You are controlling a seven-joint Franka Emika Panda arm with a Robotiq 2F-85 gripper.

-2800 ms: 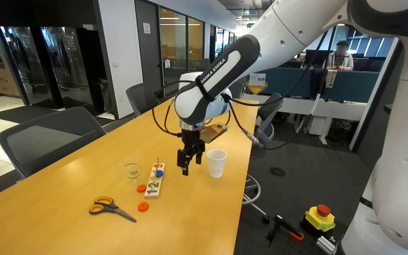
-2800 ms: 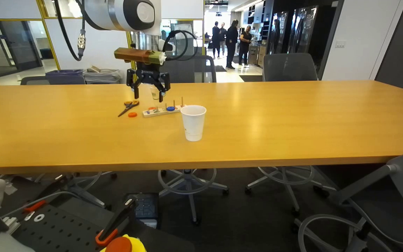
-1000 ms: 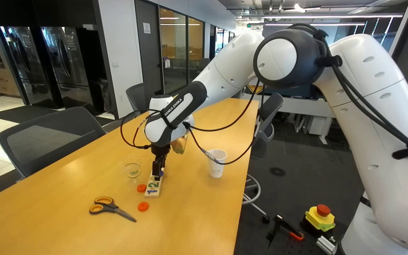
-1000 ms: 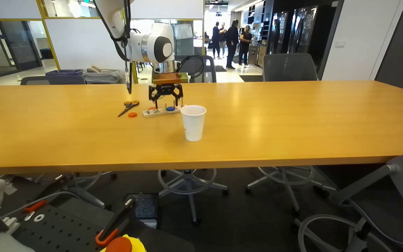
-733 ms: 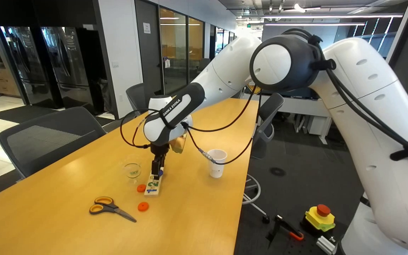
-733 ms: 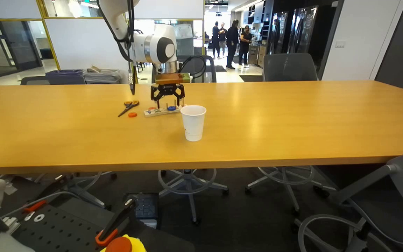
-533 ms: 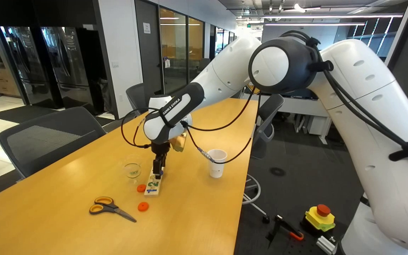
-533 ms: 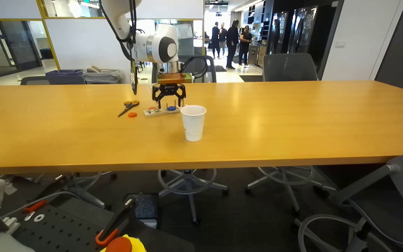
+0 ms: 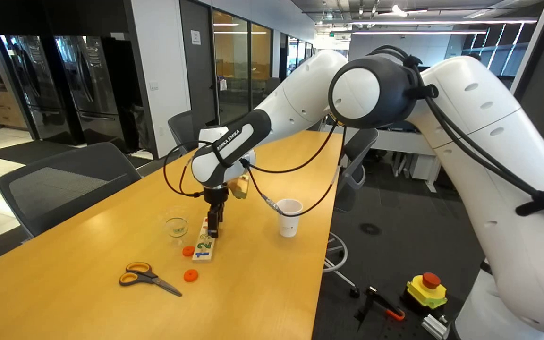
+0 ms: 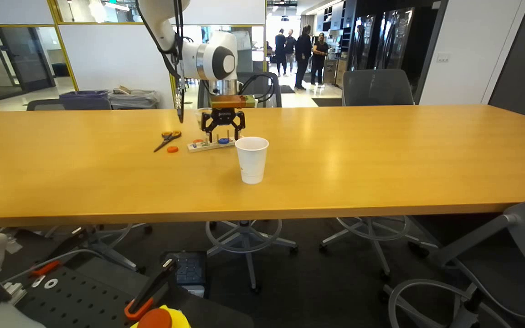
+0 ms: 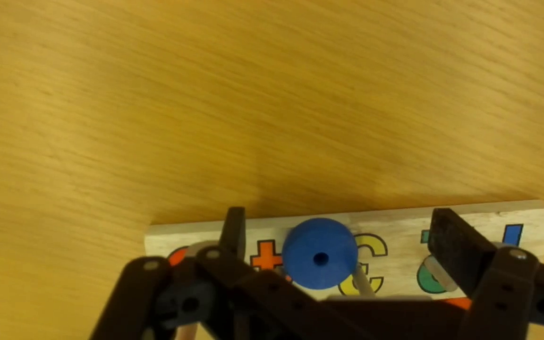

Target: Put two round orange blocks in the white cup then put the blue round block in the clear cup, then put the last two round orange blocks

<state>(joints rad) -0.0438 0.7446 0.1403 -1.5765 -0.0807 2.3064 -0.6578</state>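
My gripper (image 11: 340, 231) is open, with one finger on each side of the blue round block (image 11: 319, 253) and apart from it. The blue block lies on the wooden number board (image 11: 395, 219); no peg shows in its hole. In both exterior views the gripper (image 9: 213, 233) (image 10: 223, 137) points down low over the board. The blue block shows between the fingers in an exterior view (image 10: 223, 141). Two orange round blocks (image 9: 188, 250) (image 9: 191, 275) lie on the table by the board. The white cup (image 9: 288, 227) stands upright. The clear cup (image 9: 176, 227) stands beyond the board.
Orange-handled scissors (image 9: 142, 274) lie near the orange blocks. Thin wooden pegs (image 10: 228, 134) stand up from the board. The arm's cable (image 9: 314, 205) hangs across the white cup in that exterior view. The table's edge (image 10: 262, 213) runs near the white cup.
The open gripper has come from near the white cup, down to the board around the blue block. Lately it has shifted slightly along the board, and the board has moved a little.
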